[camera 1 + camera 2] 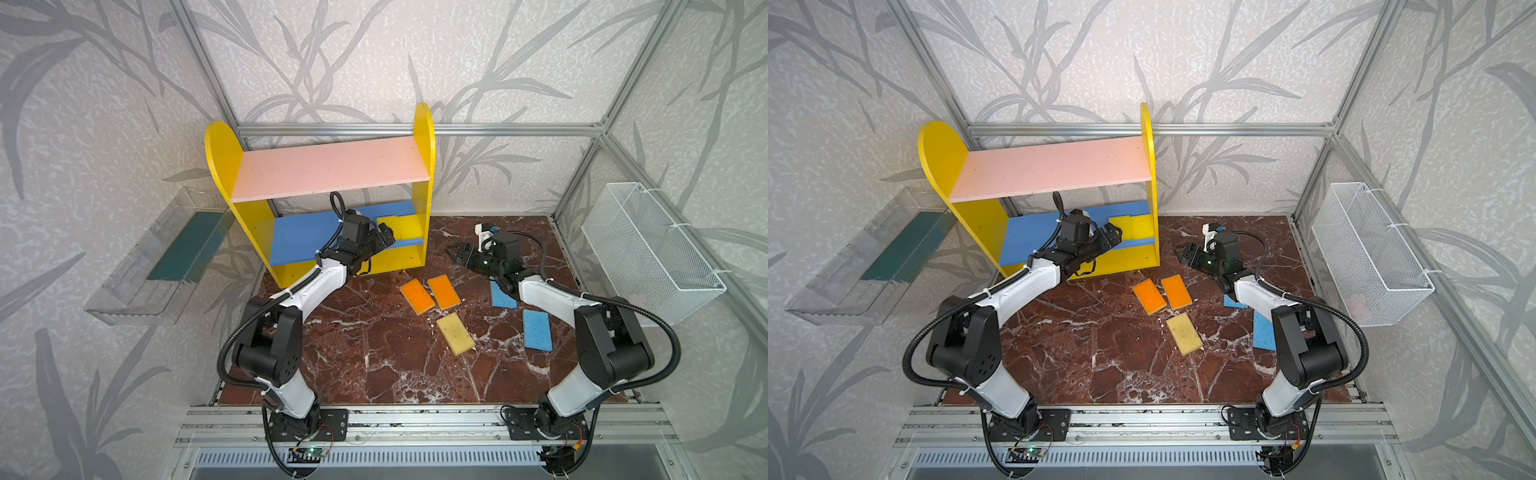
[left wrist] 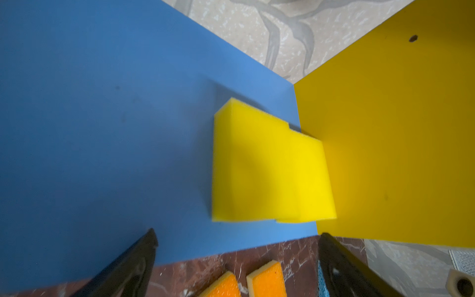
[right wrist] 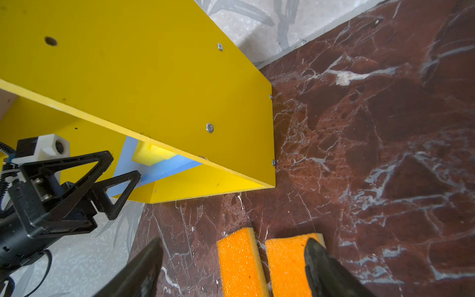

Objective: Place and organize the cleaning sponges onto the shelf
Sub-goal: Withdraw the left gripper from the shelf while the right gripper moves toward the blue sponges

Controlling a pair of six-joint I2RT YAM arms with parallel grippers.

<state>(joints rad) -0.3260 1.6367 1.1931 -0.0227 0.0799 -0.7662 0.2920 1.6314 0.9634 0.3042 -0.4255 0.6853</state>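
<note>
Left gripper (image 2: 237,239): jaws wide apart and holding nothing. It hangs at the front edge of the shelf's middle level, pointing in.

Straight ahead of it: two yellow sponges (image 2: 257,167) lie flat on the blue board (image 2: 102,128), side by side and touching. The outer one sits against the right side panel (image 2: 398,141). Their ends are stepped, not flush.

Shelf (image 1: 222,166): stands at the back left of the table (image 1: 353,353). The pink board (image 1: 328,168) is bare, and most of the blue board is free.

Right gripper (image 1: 455,251): jaws apart and empty, held above the table just right of the shelf and pointing left toward it.

Orange sponges (image 1: 417,296): a pair, side by side and almost touching, on the table just in front of the shelf's right corner, between the two arms.

Deciding relation: in the right wrist view the orange pair lies right under the right gripper's jaws. Their long sides run the way the gripper points, so the jaws would close across a short width. I judge the right arm better placed, since the left would first have to back out of the shelf.

Speckled sponge (image 1: 455,333): nearer the front edge, slanted like the orange pair.

Blue sponges (image 1: 537,330): on the right, one partly hidden under the right arm, which is the nearer arm.

Progress: two of seven are on the shelf and five are on the table.
</note>
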